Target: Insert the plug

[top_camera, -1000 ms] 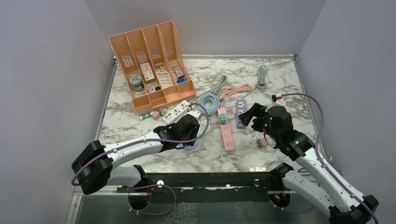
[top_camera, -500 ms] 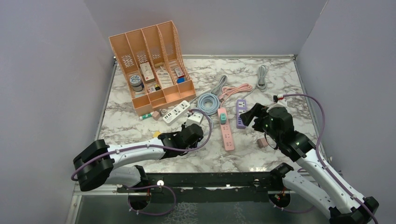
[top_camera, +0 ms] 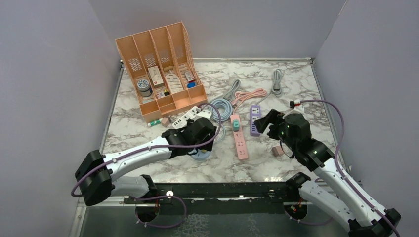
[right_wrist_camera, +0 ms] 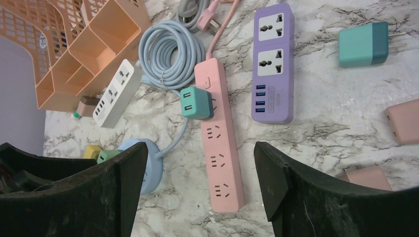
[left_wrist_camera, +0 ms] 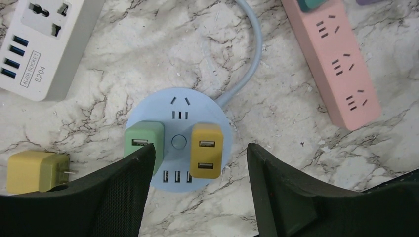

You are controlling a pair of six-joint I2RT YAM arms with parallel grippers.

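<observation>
- The yellow plug (left_wrist_camera: 206, 155) sits upright in the round blue socket hub (left_wrist_camera: 178, 106), flush with its face, with a green plug (left_wrist_camera: 143, 140) seated beside it.
- The left gripper (left_wrist_camera: 200, 150) hangs over the hub. Its fingers are spread to either side of the two plugs and grasp nothing, so the yellow plug looks inserted and released.
- An olive plug (left_wrist_camera: 34, 171) lies loose on the marble table (top_camera: 276, 168), well apart from the hub on its left and near the white power strip (left_wrist_camera: 44, 44). If it also belongs to the task, it has not been plugged in.
- The right gripper (right_wrist_camera: 200, 148) hovers with its fingers wide and empty by the purple power strip. The pink power strip lies just beyond, to the left.
- The insertion seems done. What likely remains is lifting the left arm clear, and perhaps dealing with the loose plugs.
- A second ago the left fingers were clenched; now they stand apart.
- Half a second ago, in the top view, the left wrist sat nearer the arm bases. Now it is forward over the hub again, close to where it was a second ago.
- The right arm and the strips, cables and orange organiser show no visible shift across the three top views.
</observation>
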